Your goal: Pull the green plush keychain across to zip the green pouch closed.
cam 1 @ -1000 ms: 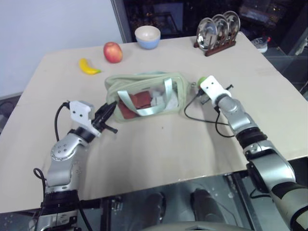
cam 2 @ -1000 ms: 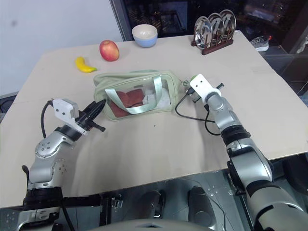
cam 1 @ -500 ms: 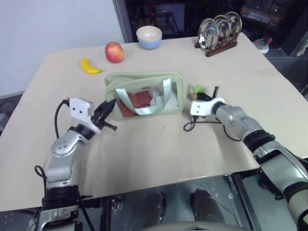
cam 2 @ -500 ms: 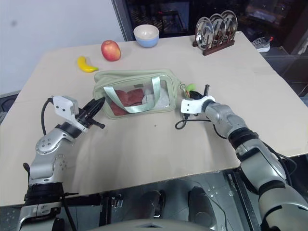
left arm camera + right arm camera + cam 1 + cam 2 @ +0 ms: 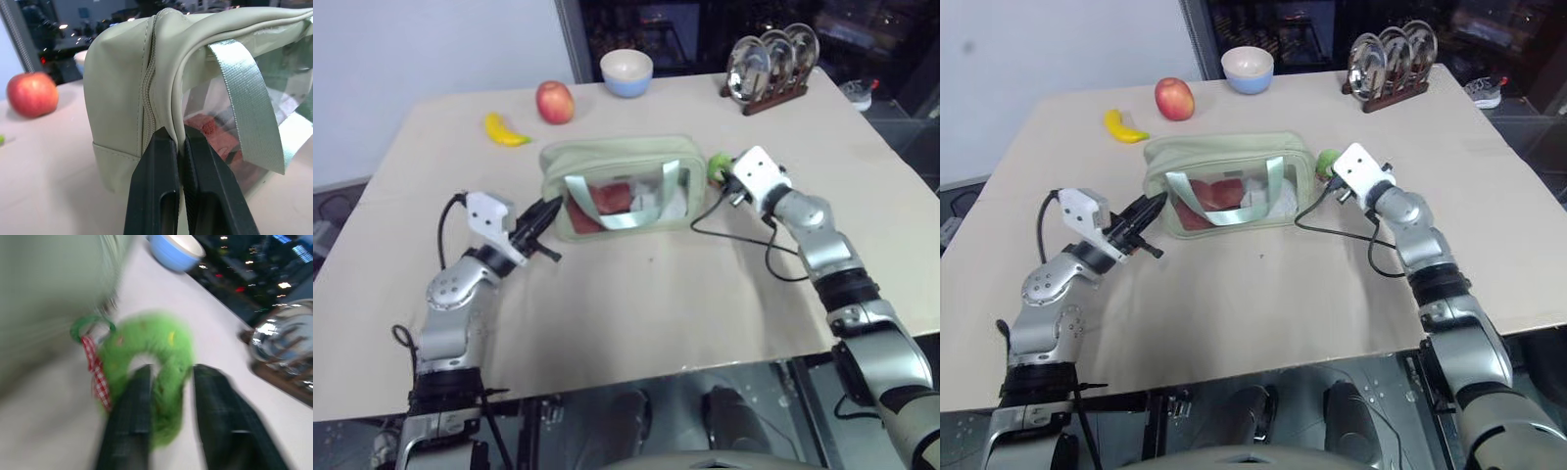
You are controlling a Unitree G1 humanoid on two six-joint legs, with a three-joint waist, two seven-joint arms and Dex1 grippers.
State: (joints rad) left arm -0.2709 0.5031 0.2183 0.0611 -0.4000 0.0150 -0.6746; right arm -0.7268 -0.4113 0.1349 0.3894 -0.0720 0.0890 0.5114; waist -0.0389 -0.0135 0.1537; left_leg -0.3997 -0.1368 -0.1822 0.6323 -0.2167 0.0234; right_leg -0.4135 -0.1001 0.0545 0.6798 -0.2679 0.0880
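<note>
The green pouch [image 5: 617,162] lies in the middle of the table, with its strap and red items showing through the clear window. My left gripper [image 5: 548,211] is at the pouch's left end. In the left wrist view that gripper [image 5: 177,132] is shut on the end seam of the pouch [image 5: 122,98]. The green plush keychain [image 5: 716,166] hangs at the pouch's right end. My right gripper [image 5: 173,369] is open, and the near side of the fuzzy keychain [image 5: 146,352] sits between its fingers [image 5: 129,416].
A banana [image 5: 505,130], an apple [image 5: 555,101] and a bowl [image 5: 626,70] stand along the far side of the table. A rack of metal plates [image 5: 771,64] is at the far right. A black cable [image 5: 744,240] loops on the table by my right wrist.
My right hand dipped and rolled half a second ago, then rose back to the keychain and opened its fingers. The left gripper stays shut at the pouch's end. The camera shifted slightly.
</note>
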